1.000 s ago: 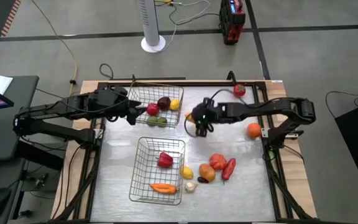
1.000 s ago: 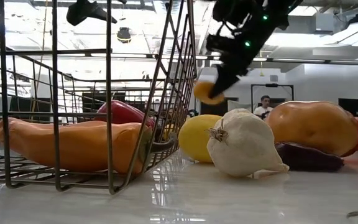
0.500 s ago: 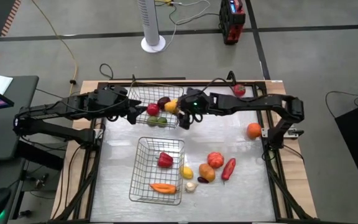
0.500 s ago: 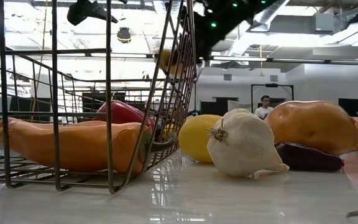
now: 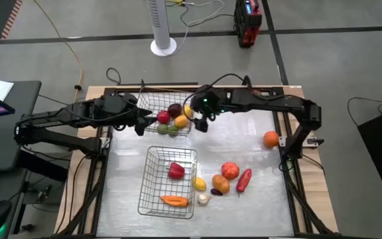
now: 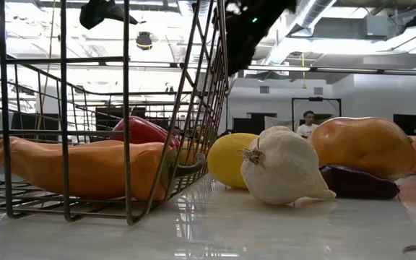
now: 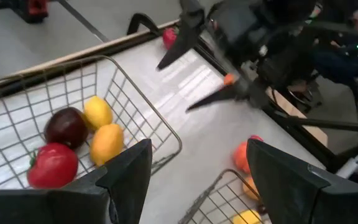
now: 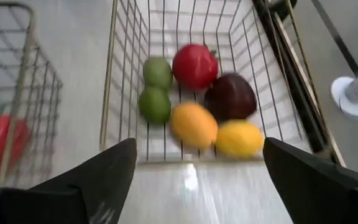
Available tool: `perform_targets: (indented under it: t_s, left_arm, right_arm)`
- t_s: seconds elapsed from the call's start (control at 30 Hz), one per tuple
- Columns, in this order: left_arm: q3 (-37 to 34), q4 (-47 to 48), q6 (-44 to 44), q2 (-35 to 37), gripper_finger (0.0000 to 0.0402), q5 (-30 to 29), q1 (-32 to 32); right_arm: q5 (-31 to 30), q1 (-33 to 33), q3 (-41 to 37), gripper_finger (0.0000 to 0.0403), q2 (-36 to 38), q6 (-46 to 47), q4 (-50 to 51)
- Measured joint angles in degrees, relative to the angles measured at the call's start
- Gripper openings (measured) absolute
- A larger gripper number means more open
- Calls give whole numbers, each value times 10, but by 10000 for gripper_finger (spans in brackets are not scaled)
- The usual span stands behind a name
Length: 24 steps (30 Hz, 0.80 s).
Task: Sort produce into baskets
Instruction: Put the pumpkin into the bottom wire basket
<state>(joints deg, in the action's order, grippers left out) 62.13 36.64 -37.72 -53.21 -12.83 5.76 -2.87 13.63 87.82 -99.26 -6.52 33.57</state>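
Note:
The far wire basket point(image 5: 152, 106) holds a red tomato point(image 8: 195, 65), a dark plum point(image 8: 231, 96), a yellow lemon point(image 8: 240, 138), an orange fruit point(image 8: 193, 124) and two green pieces point(image 8: 156, 93). My right gripper point(image 5: 200, 121) hovers open and empty over the basket's right end; it also shows in the left wrist view point(image 7: 174, 87). My left gripper point(image 5: 140, 123) is open and empty at the basket's left side. The near wire basket point(image 5: 152, 174) holds a red pepper point(image 5: 176, 170) and an orange carrot-like piece point(image 5: 174, 200).
Loose on the table right of the near basket lie a lemon point(image 5: 199, 184), a garlic point(image 5: 203, 198), orange and red pieces point(image 5: 225, 178) and a long red pepper point(image 5: 244, 179). An orange point(image 5: 270, 139) lies near the right edge, a red piece point(image 5: 255, 96) at the far right corner.
My right gripper has carried an orange fruit toward the table's left and far side, over the far basket's right end, and let it go. The fruit now lies in that basket among the other pieces.

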Motion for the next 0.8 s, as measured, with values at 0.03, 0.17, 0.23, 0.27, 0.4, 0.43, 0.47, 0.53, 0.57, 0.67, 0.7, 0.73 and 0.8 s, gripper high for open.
perform_targets:
  t_s: [0.03,0.17,0.23,0.27,0.4,0.43,0.47,0.53,0.57,0.67,0.7,0.73,0.8]
  left_arm:
    - [0,1,0,0,249,5,0]
    - [0,10,0,0,249,8,0]
    - [0,19,0,0,249,8,0]
    - [0,22,0,0,249,8,0]
    - [0,29,0,0,249,9,0]
    - [0,30,0,0,249,9,0]
    - [0,30,0,0,249,9,0]
    - [0,30,0,0,249,9,0]
    - [0,30,0,0,249,10,0]
    - [0,30,0,0,249,11,0]
    - [0,30,0,0,249,11,0]
    - [0,30,0,0,249,11,0]
    - [0,31,0,0,249,11,0]
  right_arm:
    - [0,-3,0,371,9,0,17]
    - [3,-27,0,353,34,7,97]
    - [16,-44,-1,348,42,18,133]
    - [16,-54,-1,346,46,23,149]
    - [14,-95,-42,344,68,59,163]
    - [14,-105,-62,344,76,71,156]
    - [14,-116,-83,344,85,83,151]
    - [14,-139,-127,344,109,105,138]
    - [15,-150,-149,344,124,112,130]
    - [15,-185,-207,344,168,133,116]
    - [15,-194,-226,345,183,142,111]
    - [16,-203,-241,347,196,153,109]
    - [16,-215,-267,353,221,173,108]
